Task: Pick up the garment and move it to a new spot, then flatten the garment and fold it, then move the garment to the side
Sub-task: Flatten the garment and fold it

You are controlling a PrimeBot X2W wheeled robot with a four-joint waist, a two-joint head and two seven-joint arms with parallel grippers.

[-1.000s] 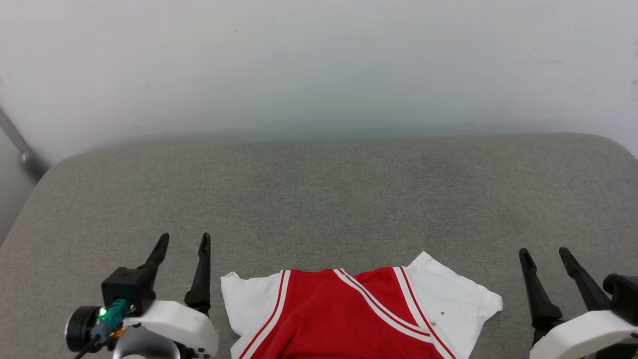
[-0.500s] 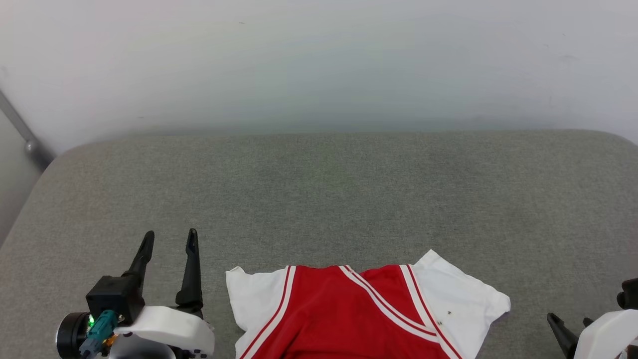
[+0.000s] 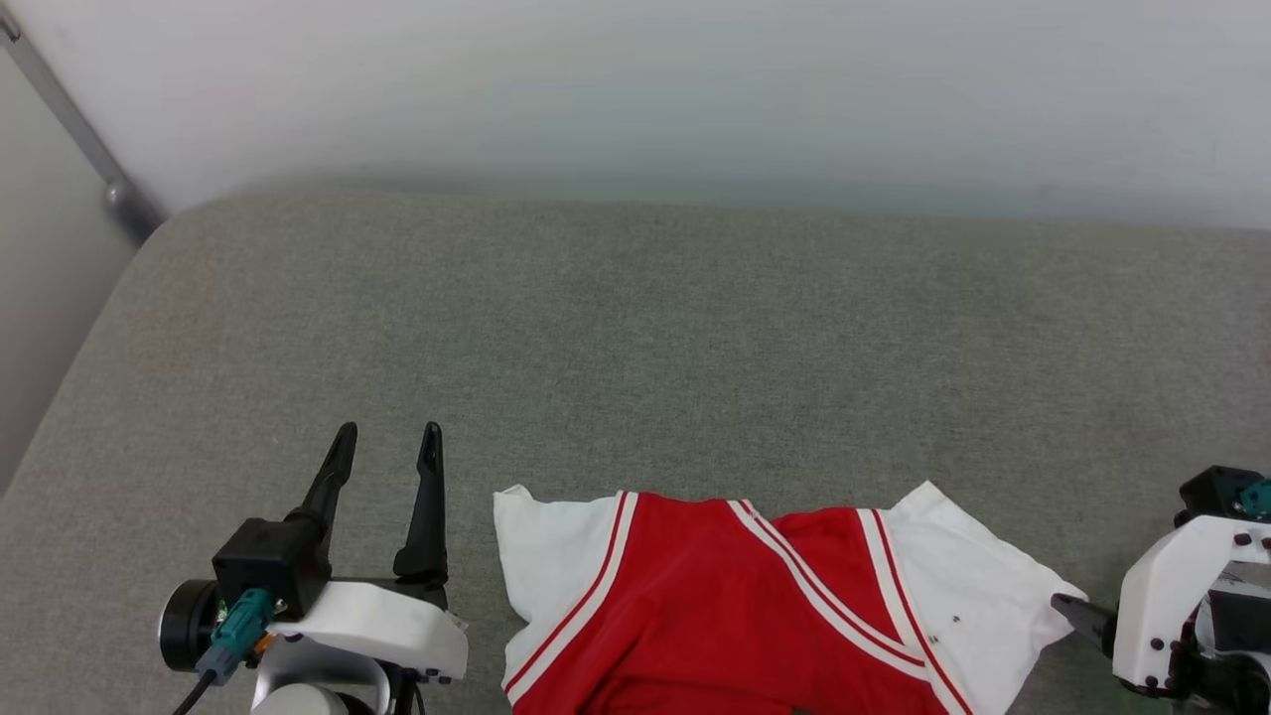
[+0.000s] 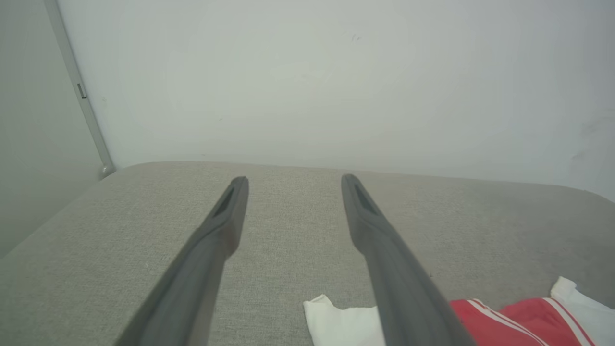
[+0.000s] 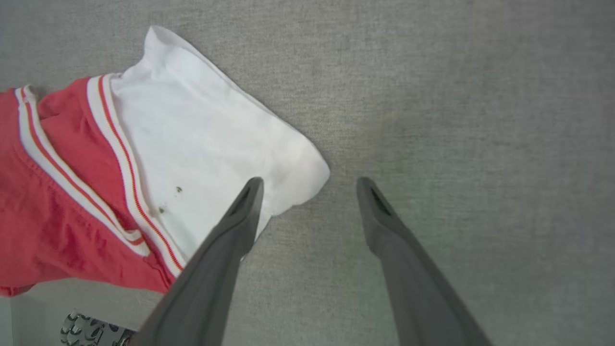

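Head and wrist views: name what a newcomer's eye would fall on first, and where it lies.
The red jersey-style shirt with white sleeves and striped trim catches the eye first, spread at the near edge of the grey fabric pad. The left gripper stands open beside one white sleeve; the right gripper hangs open at the other sleeve's tip, one finger in front of the cloth.

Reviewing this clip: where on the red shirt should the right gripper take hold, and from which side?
The outer corner of the white sleeve, approached from the robot's right. It lies as a free, slightly puffed tip on the grey cushion, and the open right gripper hangs at it, one finger over cloth, the other over bare cushion.
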